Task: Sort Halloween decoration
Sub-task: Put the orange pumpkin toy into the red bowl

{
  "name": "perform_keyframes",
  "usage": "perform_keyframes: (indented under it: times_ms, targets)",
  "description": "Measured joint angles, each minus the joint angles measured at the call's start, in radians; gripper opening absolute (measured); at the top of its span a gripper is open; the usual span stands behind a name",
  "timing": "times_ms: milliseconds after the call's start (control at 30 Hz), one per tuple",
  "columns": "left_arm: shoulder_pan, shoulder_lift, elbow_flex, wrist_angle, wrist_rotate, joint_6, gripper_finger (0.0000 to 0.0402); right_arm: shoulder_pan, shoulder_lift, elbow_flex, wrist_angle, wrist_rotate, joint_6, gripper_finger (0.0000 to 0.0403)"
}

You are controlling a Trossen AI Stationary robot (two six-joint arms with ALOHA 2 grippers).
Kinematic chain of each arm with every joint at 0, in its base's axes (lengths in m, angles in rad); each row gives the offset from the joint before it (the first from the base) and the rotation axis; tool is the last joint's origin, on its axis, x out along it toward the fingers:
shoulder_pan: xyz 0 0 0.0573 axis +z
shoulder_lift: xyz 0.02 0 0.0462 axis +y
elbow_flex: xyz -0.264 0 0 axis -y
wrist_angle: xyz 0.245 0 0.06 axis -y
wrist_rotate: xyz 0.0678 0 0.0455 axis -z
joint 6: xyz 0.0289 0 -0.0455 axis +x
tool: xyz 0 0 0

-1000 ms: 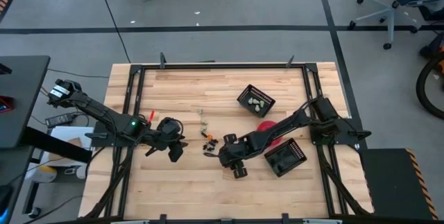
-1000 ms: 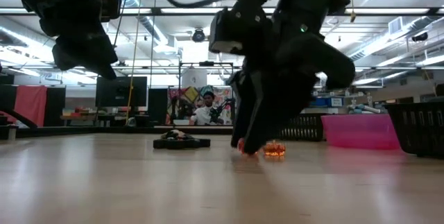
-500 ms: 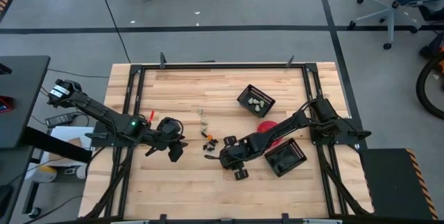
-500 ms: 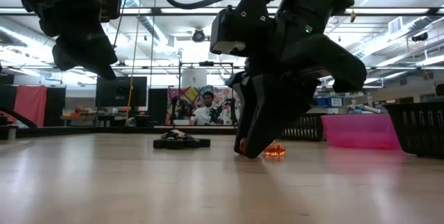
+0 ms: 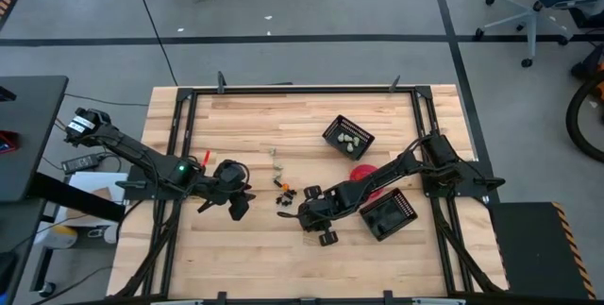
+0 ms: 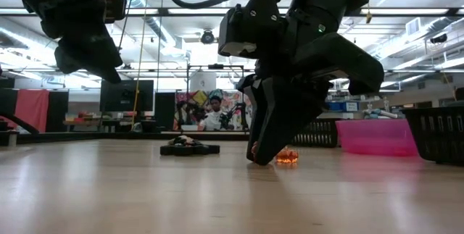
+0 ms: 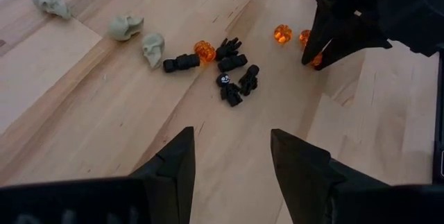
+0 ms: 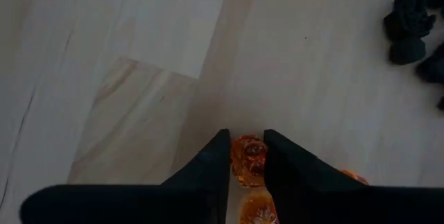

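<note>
Small Halloween trinkets lie loose on the wooden table (image 5: 245, 248): pale skulls (image 7: 125, 26), black figures (image 7: 232, 78) and orange pumpkins (image 7: 282, 33). My right gripper (image 8: 244, 139) reaches down at the pile's right end and is shut on one orange pumpkin (image 8: 248, 158). A second orange one (image 8: 257, 210) lies just to the right of it. My left gripper (image 7: 229, 161) hangs open above the table, left of the pile, with nothing between its fingers. My right gripper pinches the orange pumpkin's two sides (image 8: 239, 160) between its two fingers (image 8: 215, 165). The fingers come steeply from above, slanting in from the table's right. The pumpkin sits on the table, not lifted.
A black slatted basket (image 5: 347, 136) with pale skulls in it stands at the back right. A second black basket (image 5: 389, 215) stands near the right arm, and a pink bowl (image 5: 363, 171) sits between them. Bare wood lies along the near side.
My right gripper has stayed in place and has shut its fingers around the orange pumpkin, taking hold of it on the table. The pumpkin has not left the table.
</note>
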Motion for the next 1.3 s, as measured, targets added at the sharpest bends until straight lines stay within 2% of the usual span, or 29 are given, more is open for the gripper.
perform_keyframes:
  times_ms: [567,700,867,1067,1200,1300]
  targets:
    - [0.000,0.000,0.000,0.000,0.000,0.000,0.0162,-0.004,-0.078,0.000,-0.101,0.036,0.001,0.0085]
    - [0.000,0.000,0.000,0.000,0.000,0.000,0.0162,-0.004,-0.129,0.001,-0.191,0.066,0.007,0.0085]
    - [0.000,0.000,0.000,0.000,0.000,-0.001,0.0162,-0.013,-0.211,0.001,-0.400,0.126,0.056,0.0085]
    - [0.000,0.000,0.000,0.000,0.000,0.000,0.0162,-0.049,-0.316,0.001,-0.626,0.097,0.142,0.0085]
    - [0.000,0.000,0.000,0.000,0.000,0.000,0.0162,-0.080,-0.374,-0.061,-0.679,0.074,0.184,0.0085]
    - [0.000,0.000,0.000,0.000,0.000,-0.001,0.0162,-0.105,-0.415,-0.141,-0.654,0.073,0.190,0.0085]
